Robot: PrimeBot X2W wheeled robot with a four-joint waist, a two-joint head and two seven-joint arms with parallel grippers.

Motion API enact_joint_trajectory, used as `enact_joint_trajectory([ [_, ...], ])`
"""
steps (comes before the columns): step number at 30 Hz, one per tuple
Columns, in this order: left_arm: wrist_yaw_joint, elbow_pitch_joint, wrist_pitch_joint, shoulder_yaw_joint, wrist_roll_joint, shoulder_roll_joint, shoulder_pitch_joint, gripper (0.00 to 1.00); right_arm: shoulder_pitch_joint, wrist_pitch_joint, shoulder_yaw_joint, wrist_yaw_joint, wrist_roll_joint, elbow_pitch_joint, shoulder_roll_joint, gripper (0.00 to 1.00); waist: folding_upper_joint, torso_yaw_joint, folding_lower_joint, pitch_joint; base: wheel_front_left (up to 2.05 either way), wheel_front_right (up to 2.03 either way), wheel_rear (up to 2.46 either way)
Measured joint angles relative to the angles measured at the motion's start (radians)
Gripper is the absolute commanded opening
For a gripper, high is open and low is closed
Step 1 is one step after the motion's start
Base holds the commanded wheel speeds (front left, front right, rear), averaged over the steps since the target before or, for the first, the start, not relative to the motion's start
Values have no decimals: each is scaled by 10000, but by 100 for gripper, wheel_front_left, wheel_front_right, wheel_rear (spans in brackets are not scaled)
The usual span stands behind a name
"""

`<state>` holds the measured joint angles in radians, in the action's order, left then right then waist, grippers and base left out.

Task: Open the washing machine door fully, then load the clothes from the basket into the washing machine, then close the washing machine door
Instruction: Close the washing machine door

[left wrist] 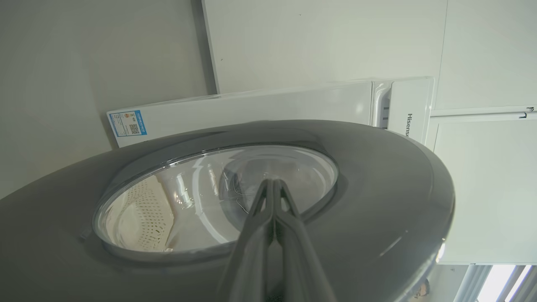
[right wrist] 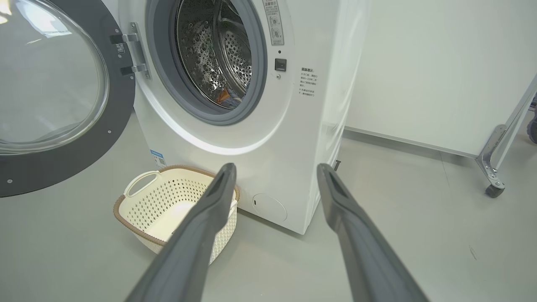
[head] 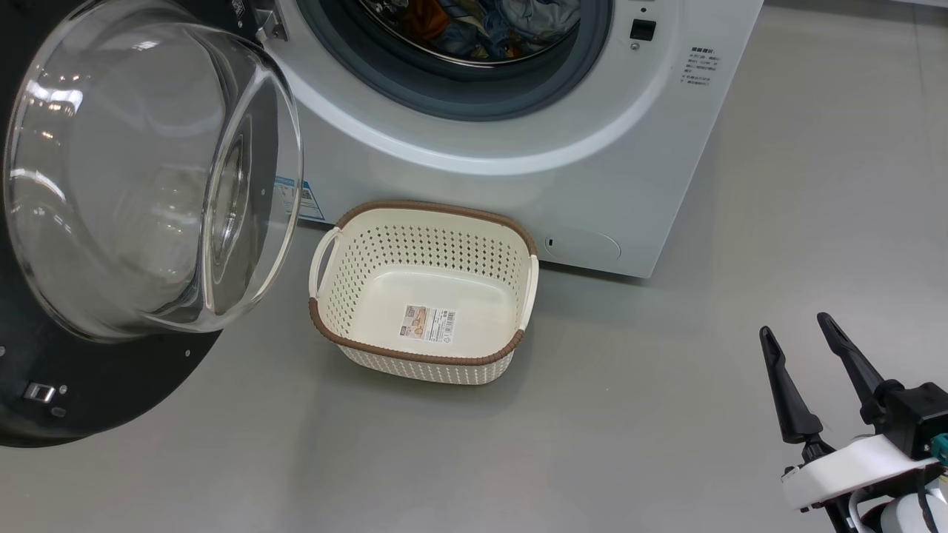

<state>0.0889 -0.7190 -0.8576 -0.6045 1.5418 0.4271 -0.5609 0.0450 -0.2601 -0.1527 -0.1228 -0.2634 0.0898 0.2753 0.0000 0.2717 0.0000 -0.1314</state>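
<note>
From the head we are seeing clothes (head: 474,29) lying in the washing machine (head: 592,185), basket (head: 429,244) sitting empty. Left end effector (left wrist: 272,182) is pointing, fingers pinched together, at the swung-out washing machine door (left wrist: 377,188). Right end effector (head: 795,324) is hanging spread wide, holding nothing.

Basket (head: 422,248), washing machine (head: 592,185) on floor (head: 629,414)

This looks like a bare test room or lab fitted out as a laundry corner, not a lived-in home. A white front-loading washing machine (head: 592,170) stands alone on a smooth, plain grey floor (head: 666,414), with a small perforated basket (head: 415,252) on the floor just in front of it. Blank white wall panels (right wrist: 419,63) run behind and beside it. Off to one side, a metal frame leg (right wrist: 493,147) ends in a caster wheel (right wrist: 495,191), as on movable equipment.
</note>
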Motion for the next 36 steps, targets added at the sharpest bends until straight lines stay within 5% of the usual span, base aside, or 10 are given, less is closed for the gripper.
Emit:
enact_joint_trajectory([
  [36, 155, 2719, -1536, 640, 531, -1290, 1446, 0, 286, 0, 52, 0, -4, 40, -869, 100, 0, -1095, 0, 635, 0, 0, 0],
])
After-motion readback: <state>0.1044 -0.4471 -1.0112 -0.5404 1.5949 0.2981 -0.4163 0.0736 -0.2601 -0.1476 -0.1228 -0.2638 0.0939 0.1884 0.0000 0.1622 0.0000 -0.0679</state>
